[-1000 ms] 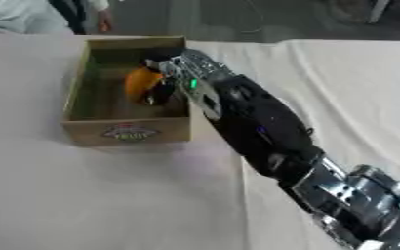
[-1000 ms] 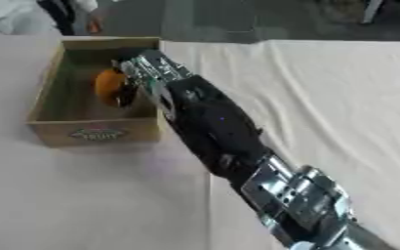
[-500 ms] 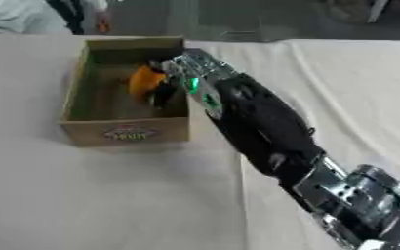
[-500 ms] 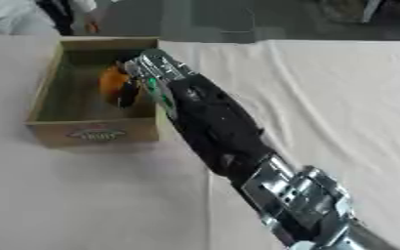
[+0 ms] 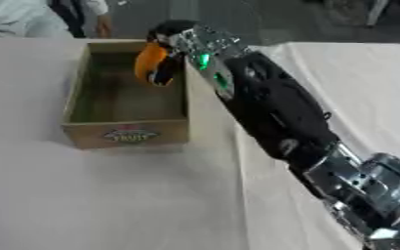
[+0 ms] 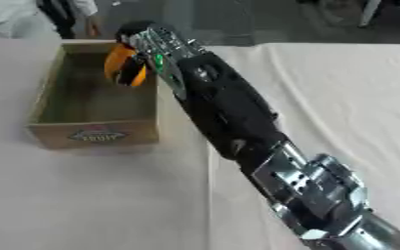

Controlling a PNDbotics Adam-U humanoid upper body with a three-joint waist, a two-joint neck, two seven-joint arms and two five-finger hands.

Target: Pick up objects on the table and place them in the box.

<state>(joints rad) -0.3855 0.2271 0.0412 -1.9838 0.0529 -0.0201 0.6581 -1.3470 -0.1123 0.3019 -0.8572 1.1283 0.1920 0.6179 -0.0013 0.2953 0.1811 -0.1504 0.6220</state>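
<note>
While the right hand (image 5: 186,44) reaches over the box's (image 5: 127,134) far right corner, fingers curled round an orange object (image 5: 149,62), a black finger across it | object above box interior, unreleased | risk: clipping the wall on release, spilling onto the counter (image 5: 110,195)

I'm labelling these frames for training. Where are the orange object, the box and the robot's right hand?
orange object (image 5: 150,62), left eye view, its uncovered side.
box (image 5: 127,132), left eye view, near wall by the label.
right hand (image 6: 144,36), right eye view, silver back of the hand over the box.
</note>
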